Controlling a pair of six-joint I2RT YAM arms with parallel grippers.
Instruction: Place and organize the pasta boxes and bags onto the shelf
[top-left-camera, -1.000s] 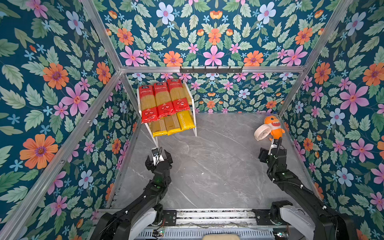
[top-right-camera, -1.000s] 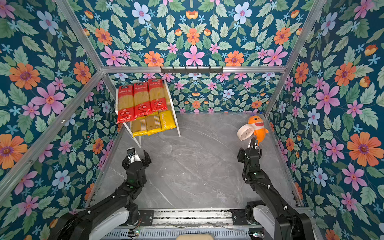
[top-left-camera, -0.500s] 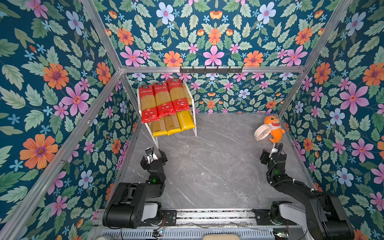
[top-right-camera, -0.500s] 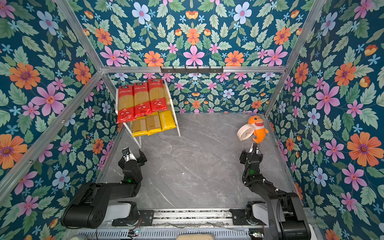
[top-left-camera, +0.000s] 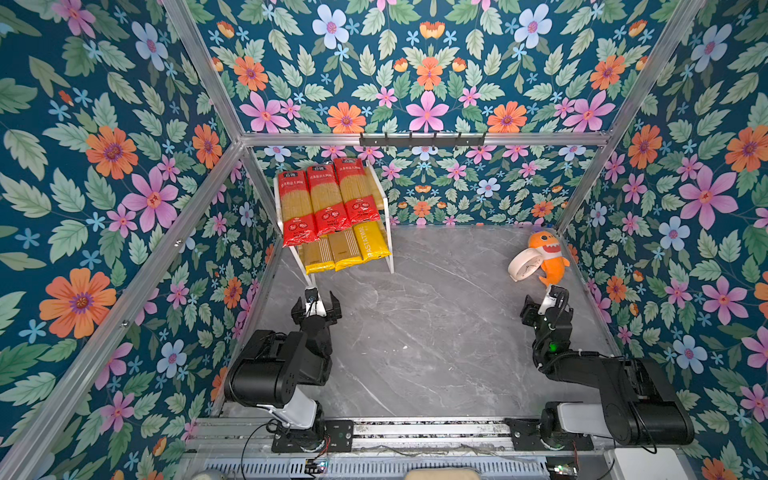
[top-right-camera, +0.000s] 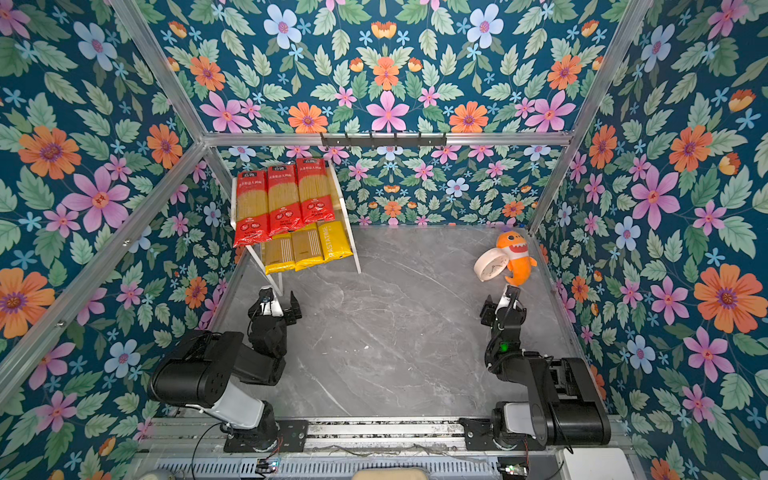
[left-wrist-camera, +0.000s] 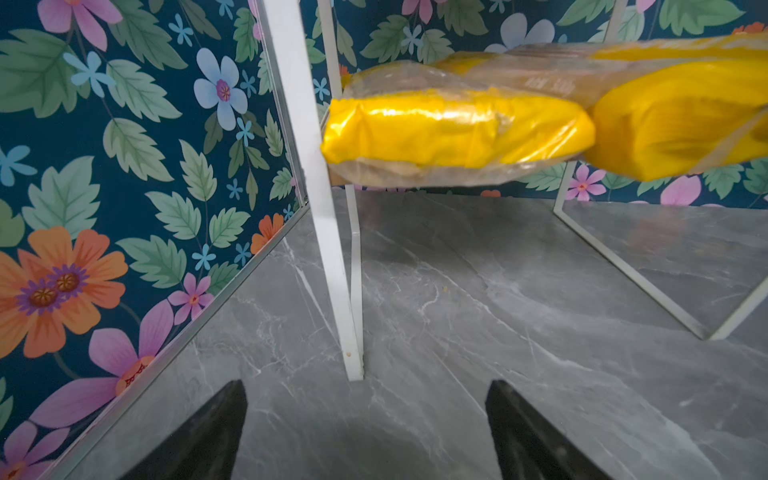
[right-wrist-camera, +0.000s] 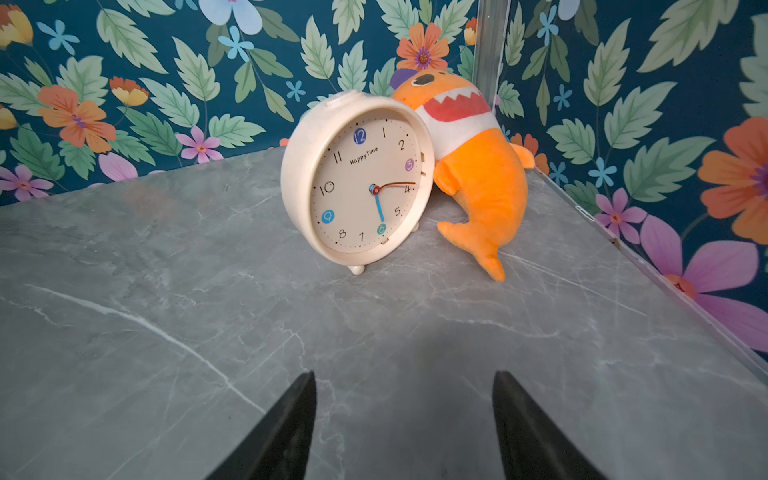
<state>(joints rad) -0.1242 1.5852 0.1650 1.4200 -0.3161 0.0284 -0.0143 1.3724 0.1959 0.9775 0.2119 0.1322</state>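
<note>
From where I stand, the left gripper (top-left-camera: 316, 297) hangs low over the grey table (top-left-camera: 415, 332), just in front of the shelf (top-left-camera: 390, 262) and in line with its near white leg (left-wrist-camera: 332, 249). With every pack apparently shelved, I judge the step in hand to be clearing the arm away. To do that well, it should pull straight away from the shelf, keeping low and clear of that leg. The ends of the yellow packs (top-left-camera: 345, 249) jut past the front of the lower board, and a nudge could drag one off.

The jaws are spread wide with nothing between them, and the black fingertips (left-wrist-camera: 224, 415) touch neither leg nor pack.

The three yellow packs lie side by side on the shelf's lower tier. The three red packs (top-left-camera: 322, 199) lie side by side on its upper tier, their near ends hanging over the yellow ones. No pack lies on the table.

Far across the table from the shelf, the right gripper (top-left-camera: 542, 299) is also parted and empty, pointing at a cream clock (right-wrist-camera: 357, 183) that leans against an orange plush shark (right-wrist-camera: 482, 178). Neither belongs on the shelf, so that arm has nothing to fetch.
</note>
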